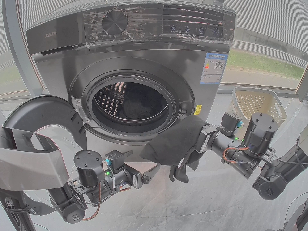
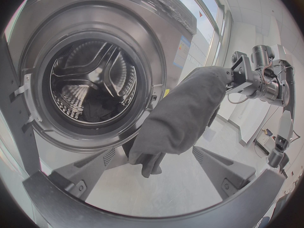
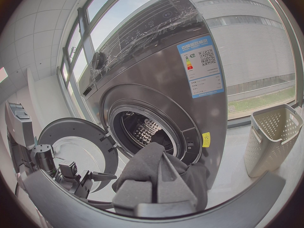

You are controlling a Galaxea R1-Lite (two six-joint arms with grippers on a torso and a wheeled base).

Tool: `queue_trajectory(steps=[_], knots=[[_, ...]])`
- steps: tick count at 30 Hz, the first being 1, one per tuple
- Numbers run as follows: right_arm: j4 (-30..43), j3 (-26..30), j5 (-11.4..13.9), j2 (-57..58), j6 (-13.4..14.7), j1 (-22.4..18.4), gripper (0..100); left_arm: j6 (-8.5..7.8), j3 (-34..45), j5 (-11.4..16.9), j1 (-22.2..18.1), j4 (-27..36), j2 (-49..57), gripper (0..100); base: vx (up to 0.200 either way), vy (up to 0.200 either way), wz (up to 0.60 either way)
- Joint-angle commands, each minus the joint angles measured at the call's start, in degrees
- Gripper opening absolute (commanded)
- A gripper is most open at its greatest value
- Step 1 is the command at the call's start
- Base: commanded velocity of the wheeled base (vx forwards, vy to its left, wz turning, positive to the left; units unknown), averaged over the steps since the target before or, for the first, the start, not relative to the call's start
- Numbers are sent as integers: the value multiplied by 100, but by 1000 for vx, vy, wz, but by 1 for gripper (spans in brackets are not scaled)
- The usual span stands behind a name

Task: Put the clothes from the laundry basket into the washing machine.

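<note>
Two grippers in view. Right gripper (image 3: 155, 174): clamped on a dark garment (image 1: 175, 141), hanging just outside the lower right rim of the washing machine (image 1: 128, 48) opening. Left gripper (image 1: 146, 159): fingers apart, empty, low, near the garment. Door (image 1: 41, 119) swung open left. Dark clothing (image 1: 141, 103) lies in the drum. Laundry basket (image 1: 256, 103) far right on the floor.

You face the washing machine (image 1: 128, 58), its door (image 1: 41, 119) swung open to the left; the laundry basket (image 1: 258, 103) stands on the floor at its right; the garment (image 1: 175, 141) hangs from the right gripper (image 3: 155, 187) before the drum opening's lower right; the left gripper (image 1: 150, 174) sits left of it; clothes (image 2: 95, 111) lie in the drum.
</note>
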State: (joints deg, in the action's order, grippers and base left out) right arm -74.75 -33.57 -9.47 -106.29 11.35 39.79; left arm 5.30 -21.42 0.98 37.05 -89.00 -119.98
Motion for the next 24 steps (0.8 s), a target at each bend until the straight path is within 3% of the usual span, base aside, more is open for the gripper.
queue_trajectory(steps=[1, 5, 11, 14, 24], knots=[[-4, -9, -2, 12, -1, -6, 0, -29, 94, -1, -119, -21, -61, 100, 0, 0, 0], [5, -35, -2, 47, -10, -33, 0, -152, 331, 8, -295, -21, -43, 100, 0, 0, 0], [-4, 17, -2, 38, -10, 20, 0, -170, 305, 17, -303, -21, -105, 100, 0, 0, 0], [-4, 26, 16, 38, -1, 143, 0, -293, -38, 26, -347, -21, -412, 100, 0, 0, 0], [-4, 26, -2, 47, -10, 222, 0, -293, -996, 26, -497, -21, -1027, 100, 0, 0, 0]])
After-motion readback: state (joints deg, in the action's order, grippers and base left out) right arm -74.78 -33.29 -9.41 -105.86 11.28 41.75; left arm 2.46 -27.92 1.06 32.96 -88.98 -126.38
